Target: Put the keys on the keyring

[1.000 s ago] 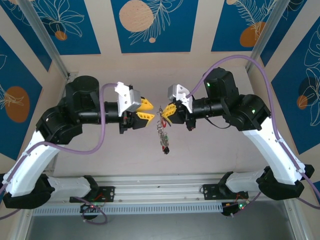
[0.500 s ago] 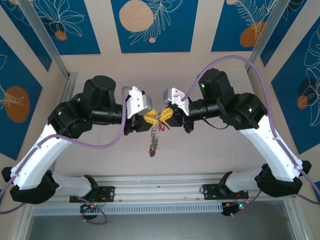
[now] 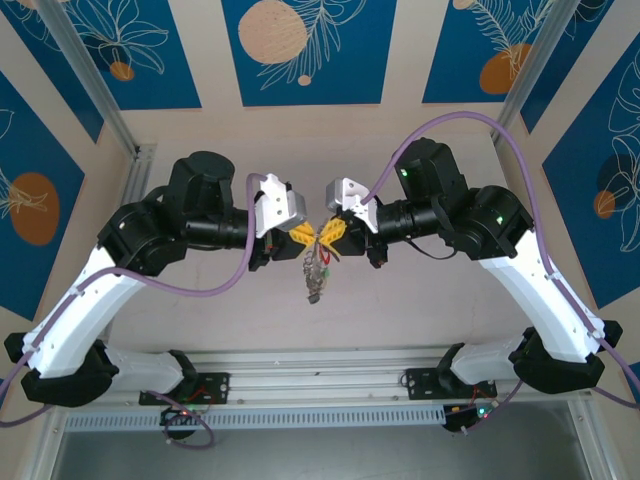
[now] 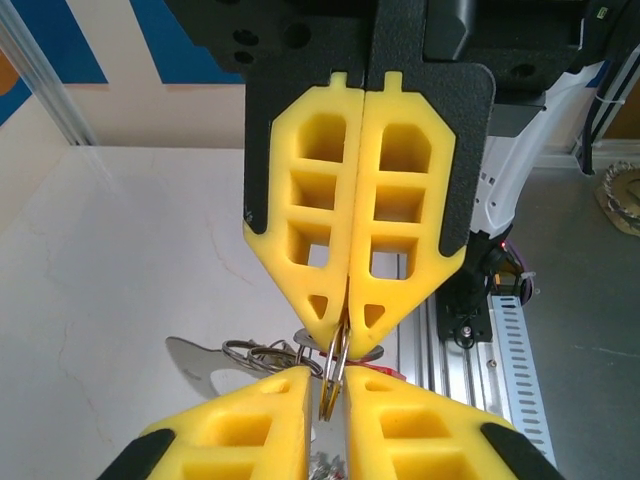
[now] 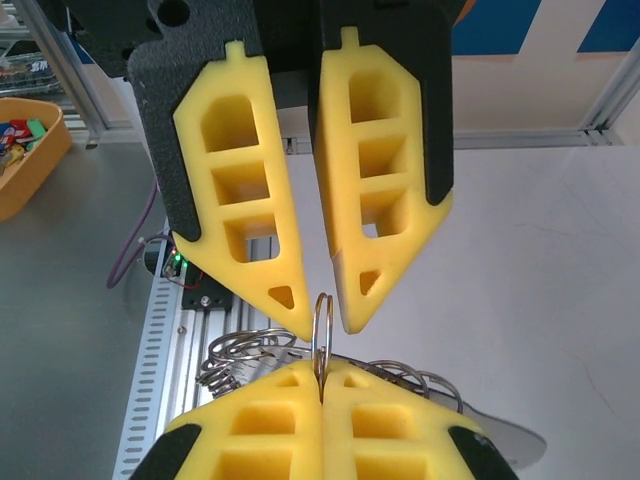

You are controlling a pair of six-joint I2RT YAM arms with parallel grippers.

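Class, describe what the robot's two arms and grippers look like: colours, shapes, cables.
The left arm and right arm have white lower shells and black round joints higher up. A purple cable loops along each. The left gripper and right gripper carry yellow wedge-shaped fingers with cut-out windows, backed by black plates. Small green lights glow on the right arm.

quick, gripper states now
Left gripper: slightly open, fingers straddling the keyring.
Right gripper: shut on the keyring.

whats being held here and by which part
The keyring, pinched at its thin rim by the shut right gripper; the left gripper flanks it, not clamped.
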